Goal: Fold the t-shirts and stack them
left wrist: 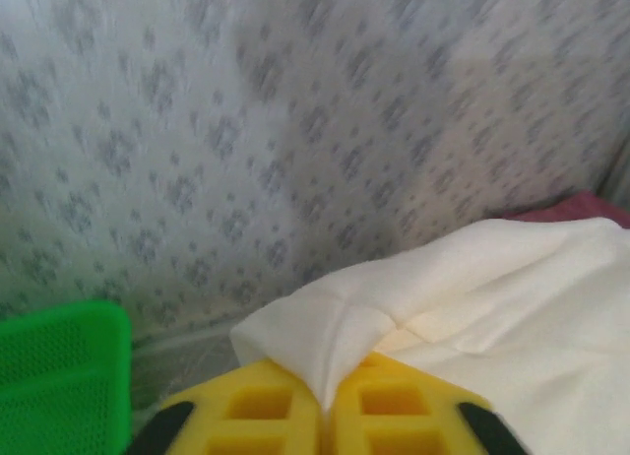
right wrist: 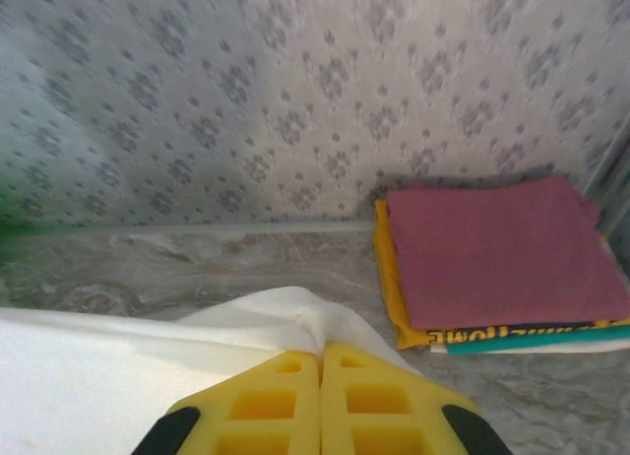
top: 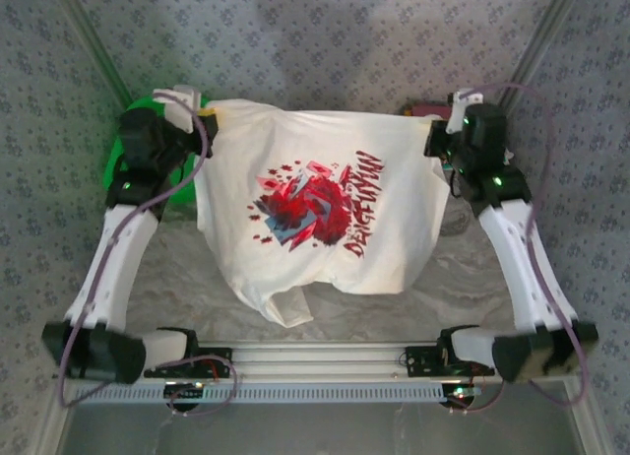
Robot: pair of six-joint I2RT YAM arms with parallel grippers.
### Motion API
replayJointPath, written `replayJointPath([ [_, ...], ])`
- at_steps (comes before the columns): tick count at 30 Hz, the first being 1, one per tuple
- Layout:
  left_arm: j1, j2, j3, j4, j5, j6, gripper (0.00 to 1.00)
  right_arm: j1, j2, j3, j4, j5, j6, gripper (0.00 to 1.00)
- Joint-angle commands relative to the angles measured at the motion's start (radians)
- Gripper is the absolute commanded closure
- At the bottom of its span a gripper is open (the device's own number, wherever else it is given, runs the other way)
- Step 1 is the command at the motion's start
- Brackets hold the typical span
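A white t-shirt (top: 315, 204) with a red-and-black chest graphic and red lettering hangs stretched between both arms above the table. My left gripper (top: 202, 120) is shut on its upper left corner; the white cloth (left wrist: 335, 327) is pinched between the yellow fingers (left wrist: 256, 406). My right gripper (top: 443, 140) is shut on the upper right corner, where cloth (right wrist: 295, 322) bunches at the closed yellow fingers (right wrist: 364, 401). A folded stack with a maroon shirt (right wrist: 492, 248) on top, yellow (right wrist: 386, 278) and teal (right wrist: 532, 339) beneath, lies at the back right.
A green plastic mesh basket (top: 123, 164) stands at the back left, behind the left arm, and its corner (left wrist: 59, 381) appears in the left wrist view. Patterned fabric walls enclose the marbled table (top: 463, 268). The shirt's lower hem (top: 285, 302) rests crumpled on the table.
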Motion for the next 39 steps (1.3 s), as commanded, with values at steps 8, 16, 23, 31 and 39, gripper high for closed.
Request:
replayJointPath([
  [8,0.016,-0.010,-0.244,0.143,-0.080,-0.088,0.27,-0.067,0.091,-0.105,0.093,-0.117,0.092,0.15],
  [16,-0.090,-0.010,-0.485,0.048,-0.061,-0.163,0.36,-0.031,0.064,-0.388,0.075,-0.177,0.146,0.18],
  [23,-0.094,0.352,-0.229,0.092,0.011,-0.183,0.55,-0.006,0.352,-0.284,0.077,-0.145,0.178,0.57],
  [31,-0.094,0.785,0.247,-0.144,0.047,-0.273,0.68,0.002,0.601,-0.113,0.064,-0.079,0.234,0.82],
  [39,-0.096,0.911,0.330,-0.244,-0.006,-0.348,0.69,0.034,0.709,-0.030,0.042,-0.076,0.250,0.84],
])
